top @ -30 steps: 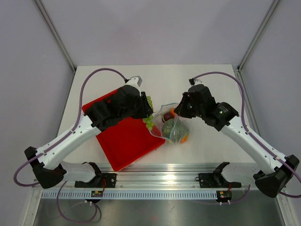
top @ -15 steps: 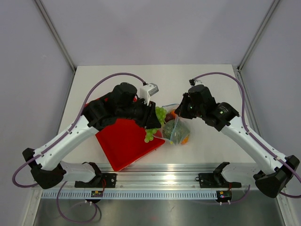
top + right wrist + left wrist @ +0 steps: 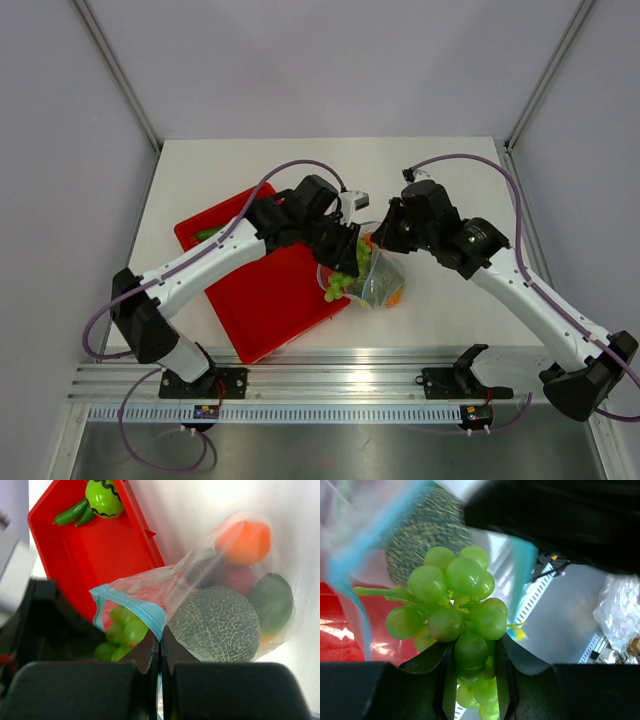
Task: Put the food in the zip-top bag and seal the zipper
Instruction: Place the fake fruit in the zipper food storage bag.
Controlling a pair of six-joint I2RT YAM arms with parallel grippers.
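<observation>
Left gripper (image 3: 472, 672): fingers clamped on the middle of the grape bunch (image 3: 455, 605), the rest of the bunch sticking out on both sides of the fingers. In the left wrist view the bunch sits at the open mouth of the zip-top bag (image 3: 340, 525), with the light blue zipper (image 3: 350, 575) strip on either side of it and the netted melon (image 3: 415, 535) just beyond, inside the bag. How far the grapes are past the mouth: cannot tell.

Right gripper (image 3: 160, 641): fingers pressed together, pinching the bag's mouth edge right at the zipper (image 3: 145, 611) and holding that edge up. Grape bunch (image 3: 122, 630) shows just behind the blue strip, beside the right fingers.

Inside the zip-top bag (image 3: 195, 565):
- melon (image 3: 215, 622), nearest the mouth
- red fruit (image 3: 235, 577) behind it
- orange (image 3: 245, 540) at the far end
- mango (image 3: 272, 602) against the far side

From the top view, the left gripper (image 3: 350, 262) and right gripper (image 3: 378, 240) meet over the zip-top bag (image 3: 385, 285), which lies on the table (image 3: 450, 170) just beside the right edge of the red tray (image 3: 270, 300). Grape bunch (image 3: 338, 285) hangs at the bag's left side, over the tray edge.

On the red tray (image 3: 90, 555), far corner, well apart from the bag: dark green cucumber (image 3: 72, 512) touching a green round toy (image 3: 104, 499) with a black wavy line.
</observation>
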